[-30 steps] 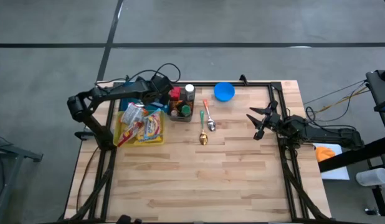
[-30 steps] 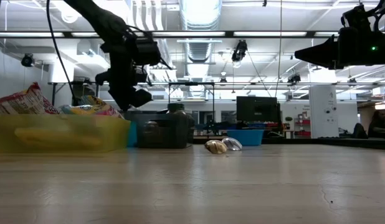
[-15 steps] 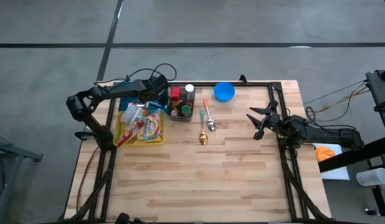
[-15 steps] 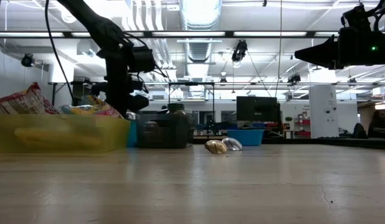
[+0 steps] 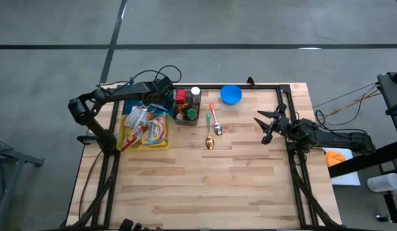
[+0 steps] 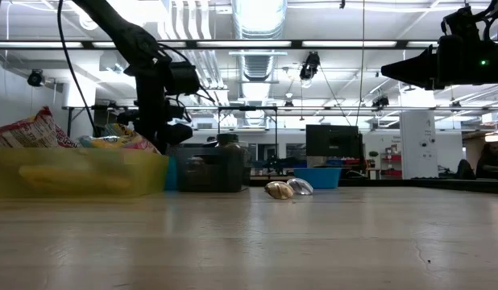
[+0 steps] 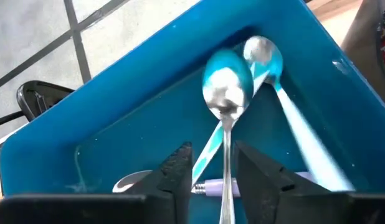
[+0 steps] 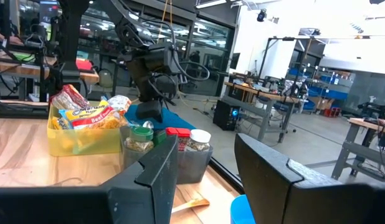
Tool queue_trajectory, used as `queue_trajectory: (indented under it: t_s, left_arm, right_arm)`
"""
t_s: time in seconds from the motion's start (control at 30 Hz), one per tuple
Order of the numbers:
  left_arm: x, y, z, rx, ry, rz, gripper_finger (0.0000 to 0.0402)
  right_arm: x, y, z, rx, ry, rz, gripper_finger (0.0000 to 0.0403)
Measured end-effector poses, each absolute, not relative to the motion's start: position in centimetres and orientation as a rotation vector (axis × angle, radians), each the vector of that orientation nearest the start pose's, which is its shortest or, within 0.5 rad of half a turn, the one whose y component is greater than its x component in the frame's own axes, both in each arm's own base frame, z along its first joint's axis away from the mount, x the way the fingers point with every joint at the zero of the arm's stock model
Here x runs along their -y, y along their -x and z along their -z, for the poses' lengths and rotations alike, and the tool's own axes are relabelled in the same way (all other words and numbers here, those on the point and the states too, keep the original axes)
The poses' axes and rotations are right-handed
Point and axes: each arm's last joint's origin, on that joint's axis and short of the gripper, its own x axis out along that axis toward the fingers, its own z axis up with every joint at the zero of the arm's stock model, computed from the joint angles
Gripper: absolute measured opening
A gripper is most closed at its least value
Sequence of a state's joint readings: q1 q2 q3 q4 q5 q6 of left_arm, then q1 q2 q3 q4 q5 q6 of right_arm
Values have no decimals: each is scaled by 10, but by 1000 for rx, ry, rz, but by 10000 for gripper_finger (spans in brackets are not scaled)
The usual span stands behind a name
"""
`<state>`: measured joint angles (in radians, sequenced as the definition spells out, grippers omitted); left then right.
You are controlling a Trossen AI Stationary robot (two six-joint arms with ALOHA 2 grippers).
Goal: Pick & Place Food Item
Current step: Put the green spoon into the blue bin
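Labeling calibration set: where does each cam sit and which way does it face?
High: overhead, straight down on wooden table; both arms show.
Low: table height, level toward room; left arm above yellow bin.
Left wrist: down into blue bin with spoons; left gripper in view.
Right wrist: level across table; right gripper in view.
Shared: yellow bin, spice jars in high, low, right wrist.

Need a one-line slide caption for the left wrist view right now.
Left gripper, fingers parted, poised over a metal spoon lying in the blue bin.
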<state>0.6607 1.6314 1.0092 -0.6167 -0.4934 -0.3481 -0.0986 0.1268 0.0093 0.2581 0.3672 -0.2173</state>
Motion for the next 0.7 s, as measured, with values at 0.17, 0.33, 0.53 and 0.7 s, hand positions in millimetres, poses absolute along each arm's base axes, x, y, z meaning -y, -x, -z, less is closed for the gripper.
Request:
queue_trajectory:
  t_s: [0.17, 0.33, 0.53, 0.7]
  left_arm:
    - [-195, -229, -185, -1114, 374, -1215, 130]
    - [-195, -229, -185, -1114, 374, -1215, 131]
    - [-195, -229, -185, -1115, 374, -1214, 131]
    - [-193, -228, -195, -1084, 365, -1204, 131]
  right_arm:
    - [20, -101, -181, 90, 194, 478, 157]
    - [20, -101, -181, 89, 194, 478, 157]
    - [20, -101, -181, 90, 194, 478, 157]
    - [20, -101, -181, 90, 194, 478, 157]
